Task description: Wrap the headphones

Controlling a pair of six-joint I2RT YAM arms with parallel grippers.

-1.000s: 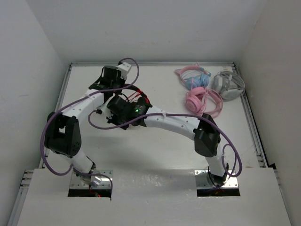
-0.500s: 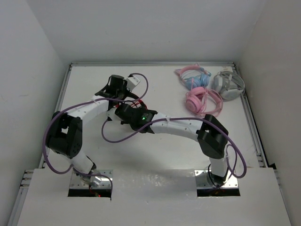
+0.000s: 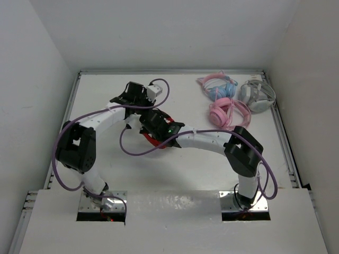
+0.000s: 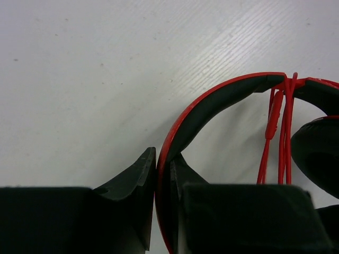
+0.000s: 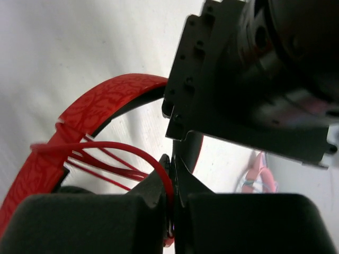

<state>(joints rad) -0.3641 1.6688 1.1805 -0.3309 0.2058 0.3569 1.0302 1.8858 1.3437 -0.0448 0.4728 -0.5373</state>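
Observation:
The red headphones [image 3: 152, 139] lie at mid-table, mostly hidden under both wrists in the top view. In the left wrist view the black-and-red headband [image 4: 212, 100] arcs up from my left gripper [image 4: 163, 164], which is shut on it; the thin red cable [image 4: 286, 132] crosses the band in several strands beside a dark ear cup [image 4: 318, 153]. My right gripper [image 5: 170, 169] is shut on a loop of the red cable [image 5: 116, 148], close to the headband [image 5: 95, 111]. In the top view the left gripper [image 3: 136, 101] and the right gripper [image 3: 152, 123] are close together.
Pink headphones [image 3: 230, 114], a pink-and-blue pair [image 3: 217, 87] and grey-white headphones [image 3: 257, 95] lie at the back right. White walls enclose the table. The left arm's wrist housing [image 5: 254, 79] hangs right above my right fingers. Purple arm cables [image 3: 132, 151] loop nearby.
Both grippers have moved to the right with the headphones; the right wrist has swung furthest, and red parts now show below it.

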